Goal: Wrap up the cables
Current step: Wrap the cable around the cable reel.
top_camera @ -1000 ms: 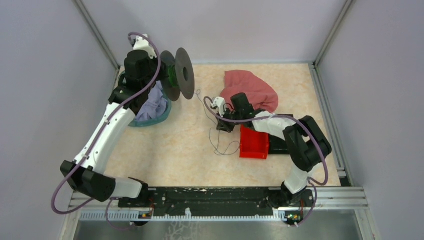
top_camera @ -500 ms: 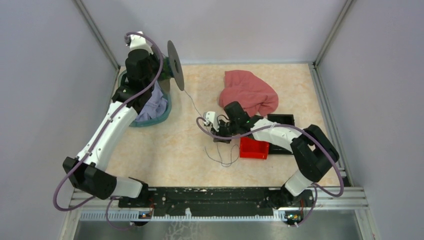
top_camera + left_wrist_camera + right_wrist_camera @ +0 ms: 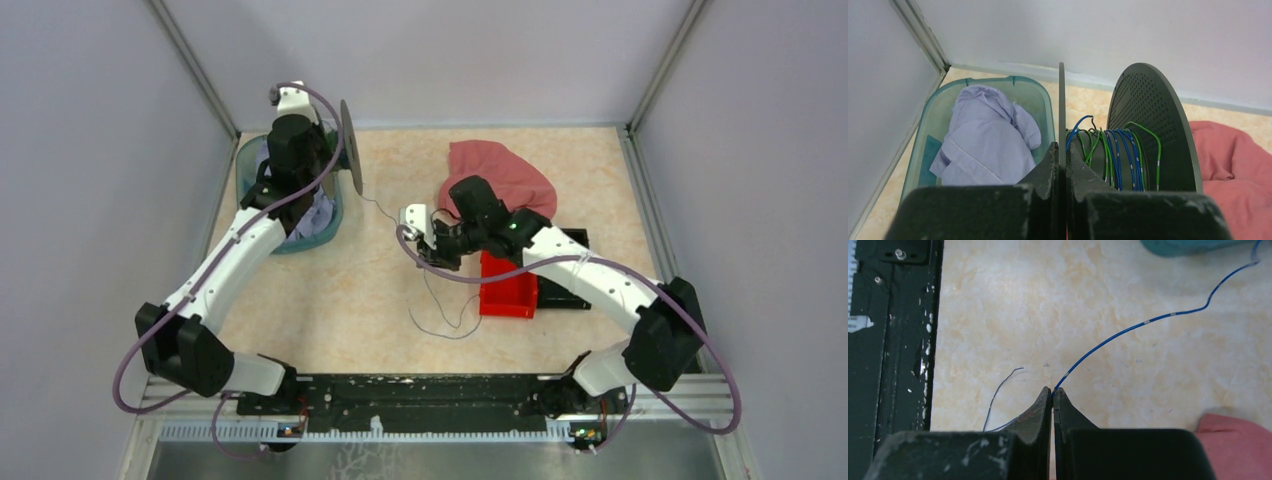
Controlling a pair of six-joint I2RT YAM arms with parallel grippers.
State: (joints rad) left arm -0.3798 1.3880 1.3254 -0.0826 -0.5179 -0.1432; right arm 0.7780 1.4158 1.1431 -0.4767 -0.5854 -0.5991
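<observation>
Okay, nearest you, the black metal base rail (image 3: 420,392) carries both arms. Just past it, loose curls of the thin, thread-like blue cable (image 3: 1148,321) lie on the beige marbled tabletop (image 3: 340,300), left of the small red plastic bin (image 3: 508,290) and close beside it. Your right gripper (image 3: 1053,391) hangs over those curls, jaws pressed together and pinching the cable at the very tips. In the right wrist view the strand leaves the tips and runs up and to the right, with a short free end lying to the left. A flat black tray (image 3: 570,240) sits just right of the bin, partly under the right arm. Further back, a crumpled pink cloth (image 3: 500,175) lies behind the right wrist.

From the right gripper the cable stretches left and away toward the black round perforated spool (image 3: 1148,115), raised at the far left. Your left gripper (image 3: 1062,152) is clamped on that spool's thin near flange, edge-on in the wrist view. Blue and green wire turns (image 3: 1113,155) already sit on its hub. Under and left of the spool sits the teal plastic basin (image 3: 1040,97), with a crumpled lavender cloth (image 3: 988,135) inside.
</observation>
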